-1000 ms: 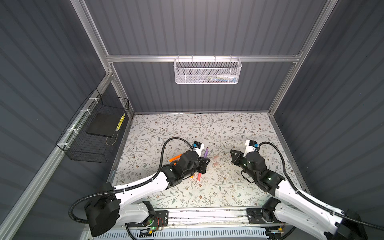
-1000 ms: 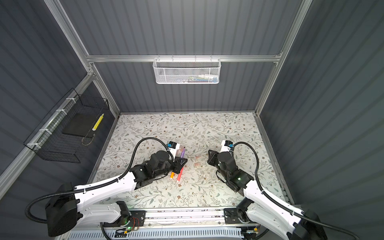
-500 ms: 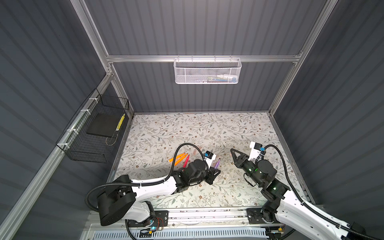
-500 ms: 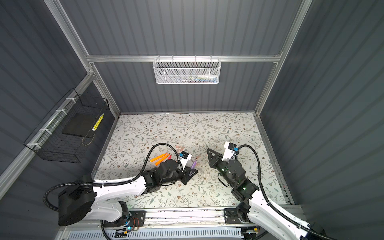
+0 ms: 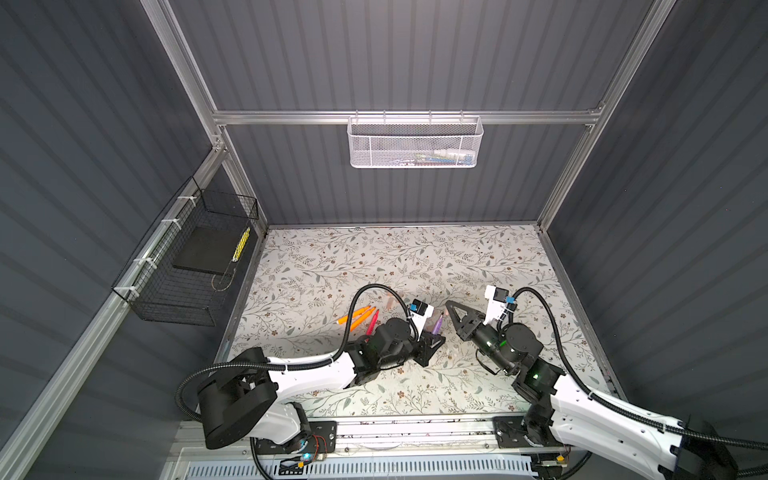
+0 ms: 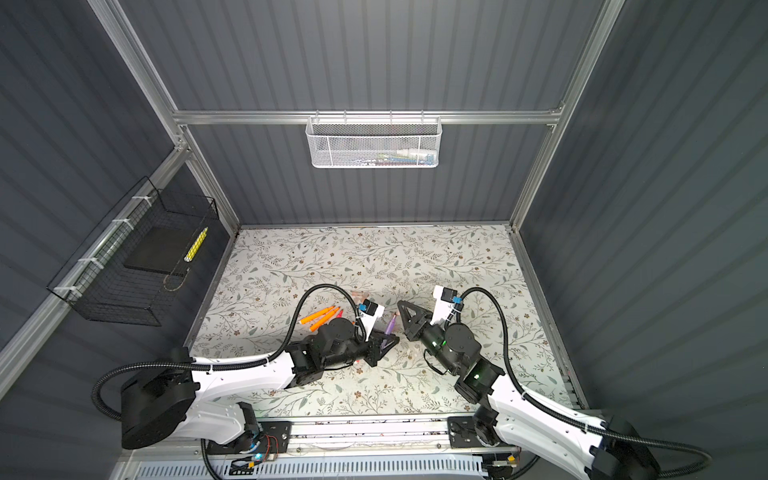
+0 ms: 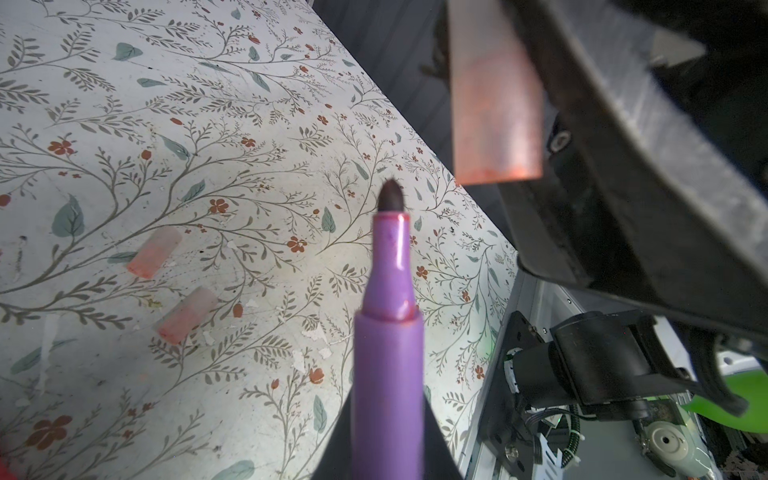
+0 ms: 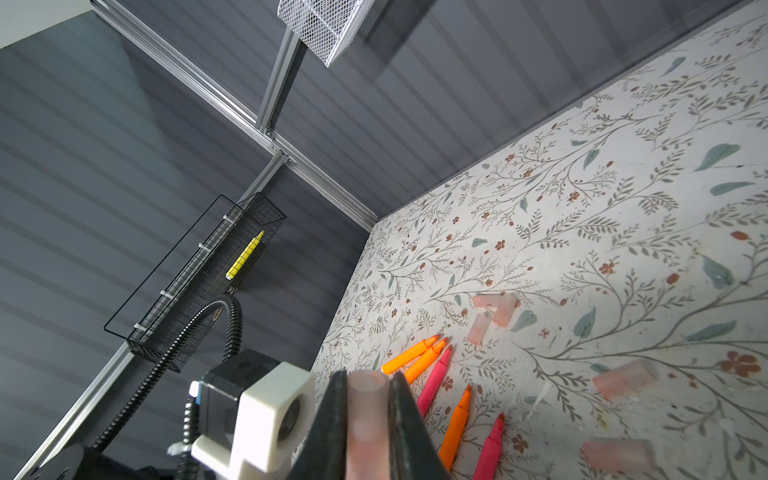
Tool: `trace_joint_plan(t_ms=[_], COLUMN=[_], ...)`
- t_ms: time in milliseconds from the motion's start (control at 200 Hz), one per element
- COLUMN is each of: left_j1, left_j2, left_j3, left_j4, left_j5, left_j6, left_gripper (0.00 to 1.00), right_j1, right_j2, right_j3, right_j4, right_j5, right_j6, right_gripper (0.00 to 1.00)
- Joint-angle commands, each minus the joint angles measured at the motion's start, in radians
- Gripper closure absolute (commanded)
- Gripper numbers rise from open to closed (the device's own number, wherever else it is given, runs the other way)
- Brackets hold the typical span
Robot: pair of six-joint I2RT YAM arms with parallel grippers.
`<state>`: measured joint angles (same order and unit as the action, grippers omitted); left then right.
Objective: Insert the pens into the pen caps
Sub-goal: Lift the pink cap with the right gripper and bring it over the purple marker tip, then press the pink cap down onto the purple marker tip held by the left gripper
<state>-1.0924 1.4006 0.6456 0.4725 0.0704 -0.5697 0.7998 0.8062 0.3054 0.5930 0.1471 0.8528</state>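
Note:
My left gripper (image 7: 388, 419) is shut on the purple pen (image 7: 388, 332), whose dark tip points at the right gripper. My right gripper (image 8: 368, 386) is shut on a pale pink pen cap (image 8: 368, 419). In the left wrist view that cap (image 7: 494, 112) hangs close beside the pen tip, not touching it. In both top views the two grippers (image 5: 434, 337) (image 5: 449, 304) face each other mid-table. Loose orange pens (image 8: 409, 353) and pink pens (image 8: 434, 380) lie on the mat. Several pen caps (image 8: 623, 378) (image 7: 153, 251) lie scattered there too.
The floral mat (image 5: 374, 257) covers the table. A white mesh basket (image 5: 413, 141) hangs on the back wall. On the left wall hangs a black wire basket (image 5: 187, 266) holding a yellow marker (image 5: 241, 245). The left arm's cable (image 5: 374, 291) loops over the loose pens.
The left gripper has swung right and toward the front with the purple pen, uncovering the loose pens. The right gripper has shifted slightly left toward the pen tip.

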Motion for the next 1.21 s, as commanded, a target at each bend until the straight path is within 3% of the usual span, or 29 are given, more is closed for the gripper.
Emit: trace_joint_plan(t_ms=[0,265,650,915,1200], left_j1=[0.003,0.002,0.006,0.095,0.098], left_j2=[0.006,0.003,0.001,0.024,0.014], left_j3=[0.001,-0.002,-0.004,-0.020,0.040], left_j4=[0.046,0.051,0.055,0.158,0.147], left_j5=[0.020,0.028,0.005,0.111,0.180], left_j6=[-0.015,-0.020,-0.018,-0.084,-0.039], left_gripper=[1.00,1.00,1.00,1.00,1.00], right_j1=[0.003,0.003,0.004,0.015,0.019], right_j2=[0.024,0.069,0.113,0.134,0.183], right_j3=[0.006,0.014,-0.006,-0.059,-0.064], right_j4=[0.073,0.106,0.180,0.260,0.292], right_j5=[0.028,0.080,0.023,-0.013,-0.047], right_j6=[-0.002,-0.003,0.032,0.066,0.061], right_gripper=[1.00,1.00,1.00,1.00,1.00])
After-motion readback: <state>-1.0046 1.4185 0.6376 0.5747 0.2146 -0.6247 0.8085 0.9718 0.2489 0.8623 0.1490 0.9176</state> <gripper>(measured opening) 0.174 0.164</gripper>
